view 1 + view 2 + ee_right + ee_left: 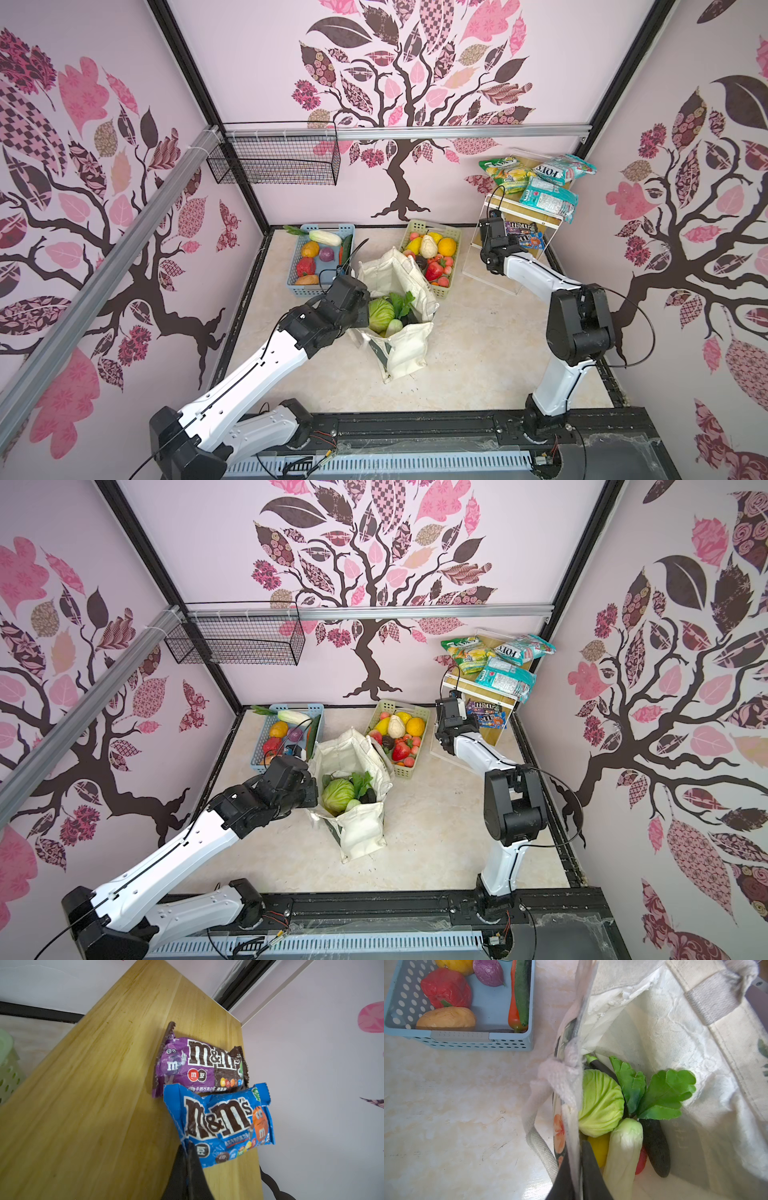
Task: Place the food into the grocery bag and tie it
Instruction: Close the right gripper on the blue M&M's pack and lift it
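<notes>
L claw (576,1154) is pinched narrow on the bag (401,353). One finger sits inside the cloth wall & one outside, just by a thick loop handle (560,1076). The bag stands upright w/ its mouth open, approx mid-table (498,365).

Inside it a green cabbage (600,1105) lies against the gripped wall. A white radish (623,1147) w/ green leaves (664,1095) is beside it, and smth yellow (600,1147) is tucked under the cabbage. A long dark veg (656,1147) lies toward the opposite wall. A bit of red peeks out btwn radish & dark veg.

R claw (186,1148) is over at the shelf unit (523,212) in the table's far right corner. Its jaws are closed tight on the nearest corner of the blue M&M's packet (220,1122). That packet is on the wooden shelf board (93,1095), one long edge lapping over the purple-brown M&M's packet (197,1064) next to it. Can't tell if it's lifted off the board at all. On top of the unit, green & teal candy bags (540,178) lie in a heap.

A blue basket (303,289) of veg sits at the far edge toward the left corner, right next to the bag. A pale-green basket (440,291) of fruit sits at the far edge near the middle, close on the bag's other side.
</notes>
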{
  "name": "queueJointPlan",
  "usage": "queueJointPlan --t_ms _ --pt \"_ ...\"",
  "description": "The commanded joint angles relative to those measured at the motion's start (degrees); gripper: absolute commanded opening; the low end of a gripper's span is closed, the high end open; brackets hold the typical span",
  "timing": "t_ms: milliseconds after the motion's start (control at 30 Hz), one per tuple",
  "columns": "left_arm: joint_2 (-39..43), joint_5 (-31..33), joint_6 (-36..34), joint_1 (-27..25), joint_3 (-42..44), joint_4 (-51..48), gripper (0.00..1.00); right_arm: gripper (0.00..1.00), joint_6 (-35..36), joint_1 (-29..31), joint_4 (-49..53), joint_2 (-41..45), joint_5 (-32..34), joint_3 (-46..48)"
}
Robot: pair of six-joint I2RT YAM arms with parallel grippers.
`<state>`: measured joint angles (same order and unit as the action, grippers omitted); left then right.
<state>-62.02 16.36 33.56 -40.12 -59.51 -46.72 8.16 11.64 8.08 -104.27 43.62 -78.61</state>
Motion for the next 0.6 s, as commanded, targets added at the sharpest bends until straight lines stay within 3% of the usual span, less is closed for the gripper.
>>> queueJointPlan --t_ms 0,567 --pt "0.3 -0.5 -0.6 -0.1 1.0 1.1 0.1 0.0 -1.8 1.2 2.9 5.1 -1.7 1.1" --pt "0.9 -0.5 -0.9 -0.1 -0.6 -0.7 0.11 0.0 -5.8 10.2 10.0 13.7 -3.2 1.2"
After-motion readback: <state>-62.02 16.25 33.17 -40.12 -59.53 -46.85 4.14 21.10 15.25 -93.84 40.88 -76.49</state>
